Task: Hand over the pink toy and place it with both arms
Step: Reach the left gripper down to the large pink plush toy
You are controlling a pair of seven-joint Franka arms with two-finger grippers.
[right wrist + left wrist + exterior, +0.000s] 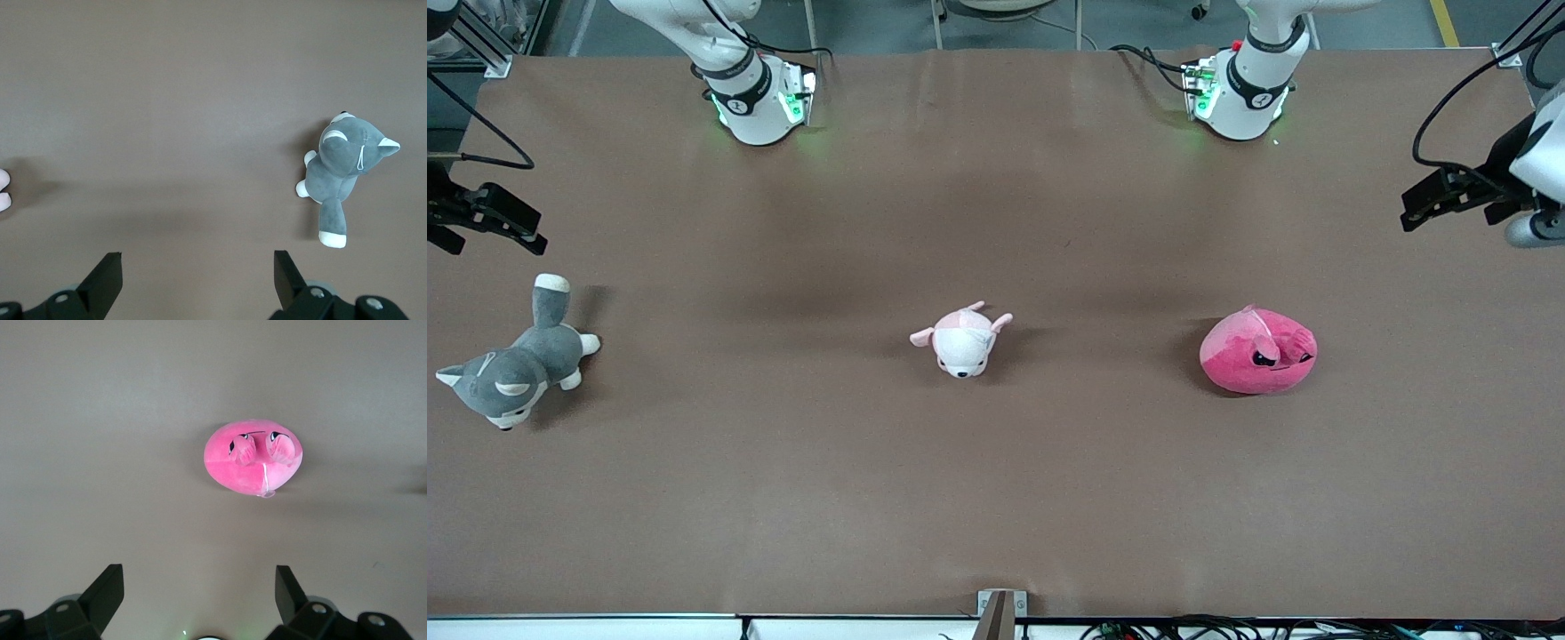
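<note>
The pink toy [1258, 350], a round hot-pink plush with dark angry eyes, lies on the brown table toward the left arm's end. It also shows in the left wrist view [253, 457]. My left gripper [1430, 203] hangs open and empty high over the table's left-arm end, apart from the toy; its fingertips [107, 587] stand wide apart. My right gripper [503, 222] hangs open and empty over the right arm's end of the table, with its fingertips [107, 273] wide apart.
A small pale pink-and-white plush [963, 340] lies at the table's middle. A grey-and-white plush dog [516, 366] lies at the right arm's end, also in the right wrist view [340, 177]. The arm bases [760, 98] stand along the table edge farthest from the front camera.
</note>
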